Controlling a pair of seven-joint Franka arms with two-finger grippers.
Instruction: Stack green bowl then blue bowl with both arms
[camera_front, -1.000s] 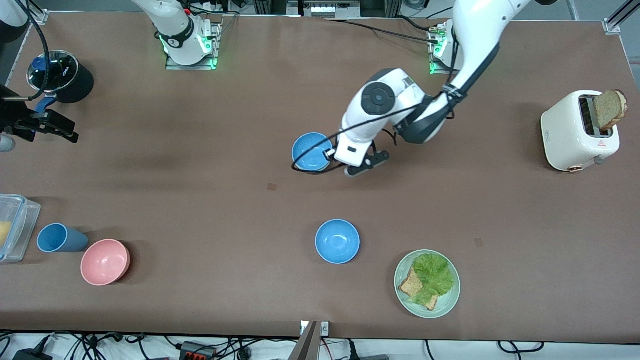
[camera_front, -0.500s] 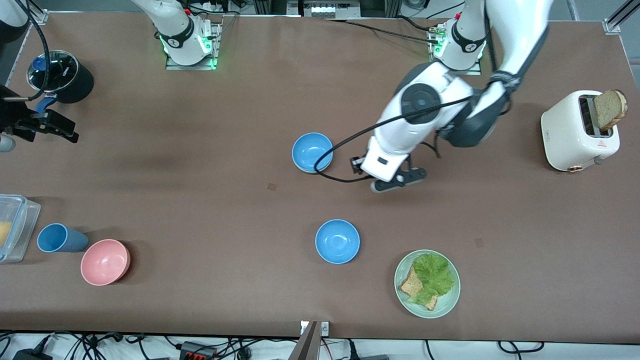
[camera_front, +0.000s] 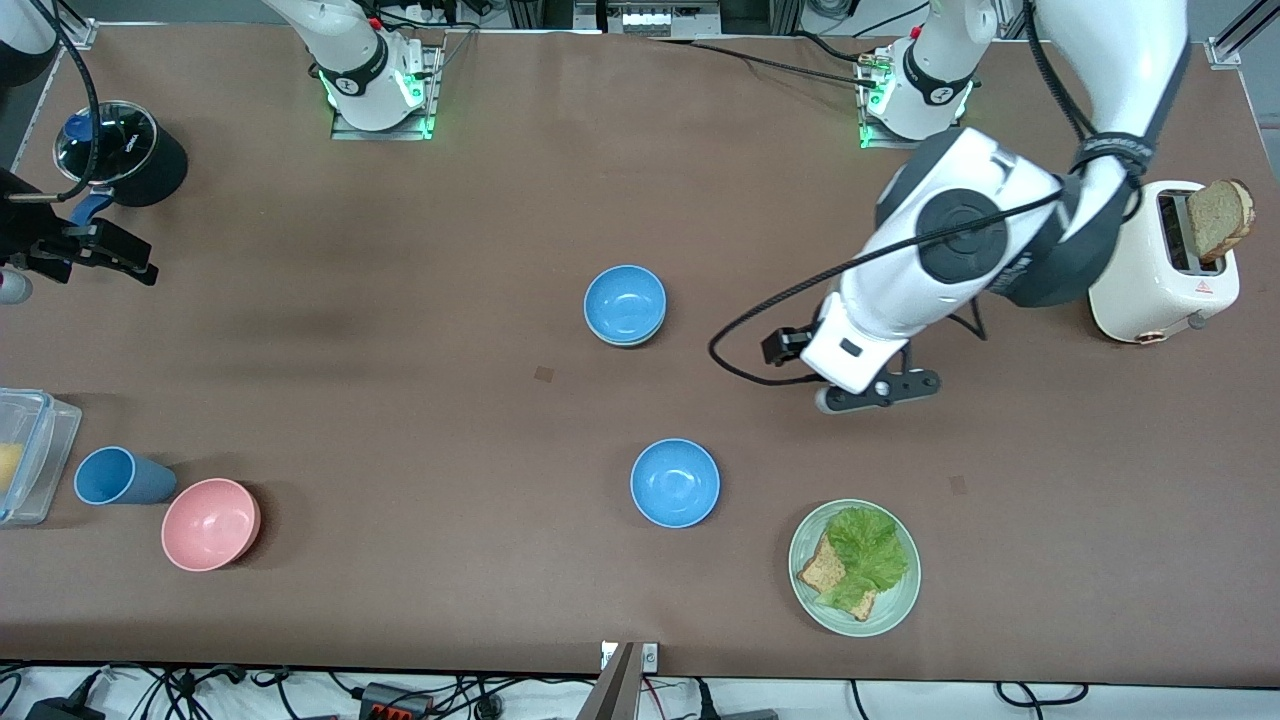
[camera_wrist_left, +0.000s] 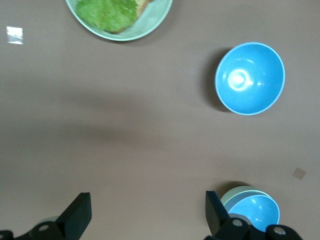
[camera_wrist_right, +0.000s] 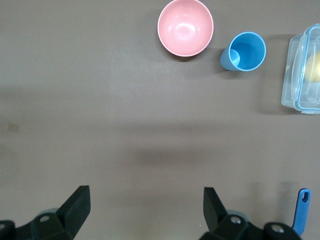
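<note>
A blue bowl (camera_front: 625, 303) sits inside the pale green bowl (camera_wrist_left: 233, 193) near the table's middle; only the green bowl's rim shows under it. A second blue bowl (camera_front: 675, 482) stands alone, nearer to the front camera; it also shows in the left wrist view (camera_wrist_left: 250, 78). My left gripper (camera_front: 878, 392) is open and empty over bare table, between the stack and the toaster; its fingertips (camera_wrist_left: 80, 210) are wide apart. My right gripper (camera_front: 95, 255) waits, open and empty (camera_wrist_right: 145, 207), over the right arm's end of the table.
A green plate (camera_front: 903, 592) with lettuce and bread lies near the front edge. A white toaster (camera_front: 1140, 270) holding a bread slice stands at the left arm's end. A pink bowl (camera_front: 210, 523), blue cup (camera_front: 115, 476), clear container (camera_front: 35, 440) and black pot (camera_front: 125, 150) are at the right arm's end.
My left arm has swung away from the stacked bowls toward the toaster, its gripper empty. The blue bowl stays on the green one. The right arm has not moved.
</note>
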